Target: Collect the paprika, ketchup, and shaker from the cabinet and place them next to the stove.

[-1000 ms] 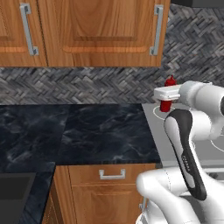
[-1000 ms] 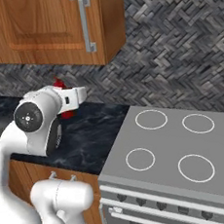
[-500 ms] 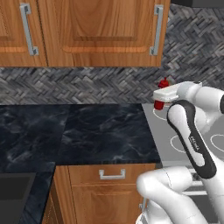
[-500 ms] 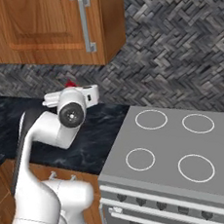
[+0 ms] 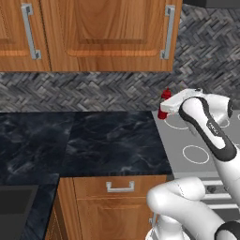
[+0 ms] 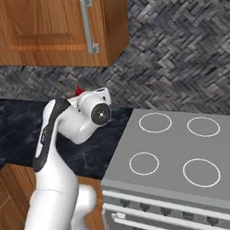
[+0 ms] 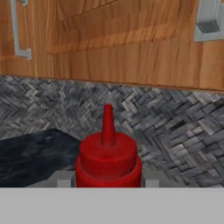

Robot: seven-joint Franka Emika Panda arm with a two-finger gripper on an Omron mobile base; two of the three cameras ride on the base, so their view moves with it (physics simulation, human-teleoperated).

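My gripper (image 5: 166,108) is shut on the ketchup (image 5: 163,104), a slim bright-red bottle with a pointed cap, held upright. It sits over the seam between the dark counter (image 5: 93,140) and the stove (image 5: 187,138), near the back wall. In the hand view the ketchup (image 7: 108,159) rises between the fingers of the gripper (image 7: 108,180). From the right base, its red cap (image 6: 78,91) peeks out behind the hand, left of the stove (image 6: 171,154). The paprika and shaker are out of view.
Closed wood-door cupboards (image 5: 103,37) with metal handles hang above the counter. A herringbone tile wall (image 6: 181,54) runs behind. A sink edge (image 5: 14,206) lies at the lower left. Drawers (image 5: 119,187) sit below the counter.
The arm's elbow has swung round, and the hand with the ketchup has shifted a little left and lower toward the stove's left edge. The grip has stayed shut.
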